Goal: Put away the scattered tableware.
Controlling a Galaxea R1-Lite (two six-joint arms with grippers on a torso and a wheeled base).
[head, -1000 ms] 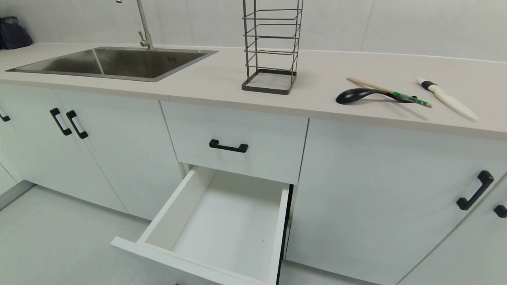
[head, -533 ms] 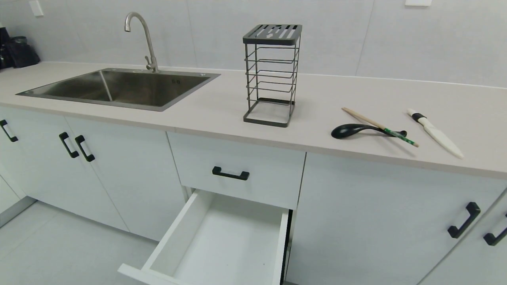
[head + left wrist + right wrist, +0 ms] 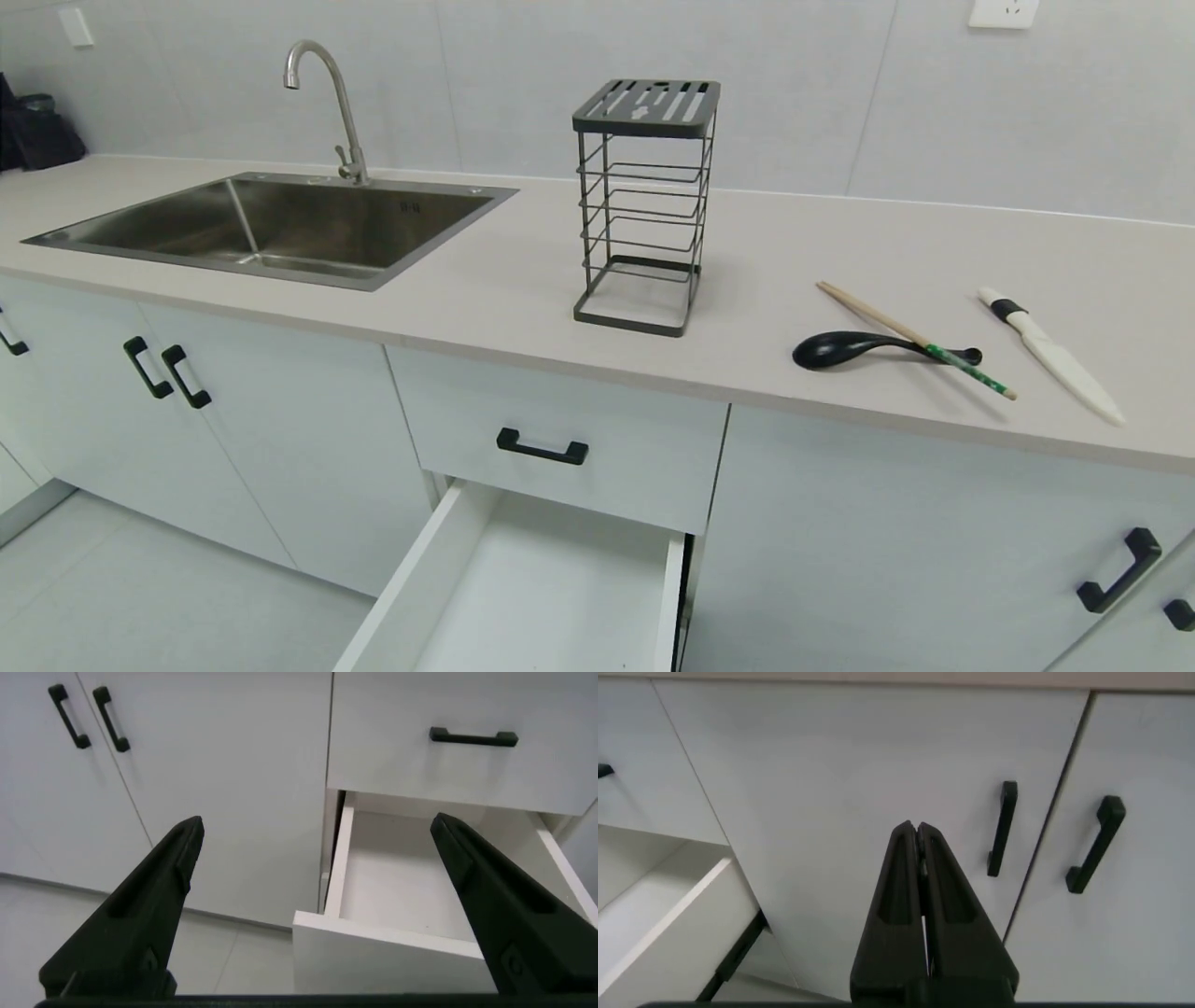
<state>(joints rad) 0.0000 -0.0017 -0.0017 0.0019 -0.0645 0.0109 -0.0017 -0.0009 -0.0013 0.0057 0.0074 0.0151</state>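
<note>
On the right of the counter [image 3: 523,289] lie a black spoon [image 3: 845,348], a pair of wooden chopsticks [image 3: 910,338] resting across its handle, and a white knife [image 3: 1053,356] with a black band. A dark wire utensil rack [image 3: 642,205] stands upright mid-counter. Below it the lower white drawer [image 3: 532,588] is pulled out with nothing in it. My left gripper [image 3: 313,845] hangs open in front of that drawer [image 3: 411,891]. My right gripper [image 3: 918,835] is shut with nothing in it, facing the cabinet doors [image 3: 878,793] below the counter.
A steel sink [image 3: 271,224] with a tall faucet [image 3: 327,93] fills the counter's left. The upper drawer [image 3: 551,439] is closed. Black handles [image 3: 1046,840] mark the cabinet doors. A dark bag [image 3: 37,131] sits at the far left corner.
The head camera has tilted upward, so counter, rack and drawer all sit lower in the picture and more wall shows. The tableware has not moved on the counter.
</note>
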